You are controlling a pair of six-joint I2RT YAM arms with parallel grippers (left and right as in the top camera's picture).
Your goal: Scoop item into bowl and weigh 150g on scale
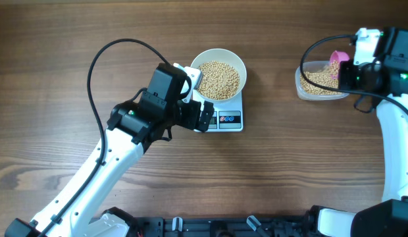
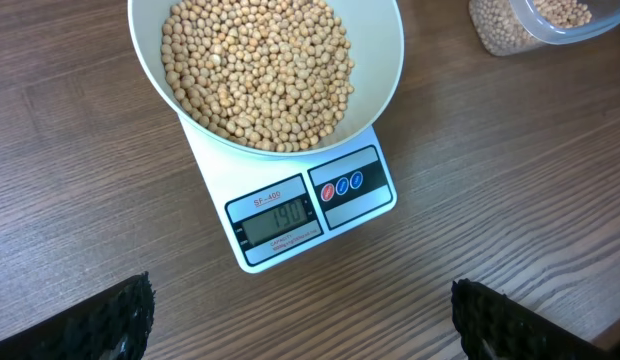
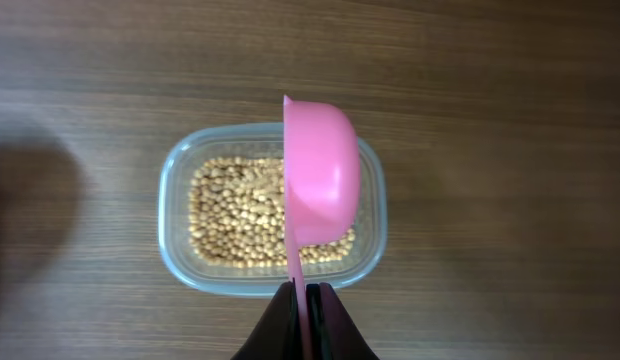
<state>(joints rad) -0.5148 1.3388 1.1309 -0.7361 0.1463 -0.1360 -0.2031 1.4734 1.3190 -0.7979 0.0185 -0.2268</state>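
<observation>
The white bowl (image 1: 218, 58) (image 2: 390, 60) stands on the white scale (image 1: 229, 119) (image 2: 290, 215), heaped with tan beans (image 1: 220, 78) (image 2: 255, 70). The scale's display (image 2: 280, 217) reads what looks like 190. My left gripper (image 1: 197, 99) (image 2: 302, 318) hovers at the scale's left side, open, with only bare wood between its black fingertips (image 2: 122, 315). At the far right, my right gripper (image 1: 347, 68) (image 3: 306, 300) is shut on the handle of a pink scoop (image 1: 337, 60) (image 3: 322, 175). It holds the scoop tilted on its side over a clear tub (image 1: 303, 84) (image 3: 175, 215) of beans (image 3: 230, 215).
The left arm's black cable (image 1: 92, 72) loops over the table's left half. The right arm's cable (image 1: 309, 49) arcs above the tub. Dark wood table (image 1: 289, 164) lies between the scale and the tub.
</observation>
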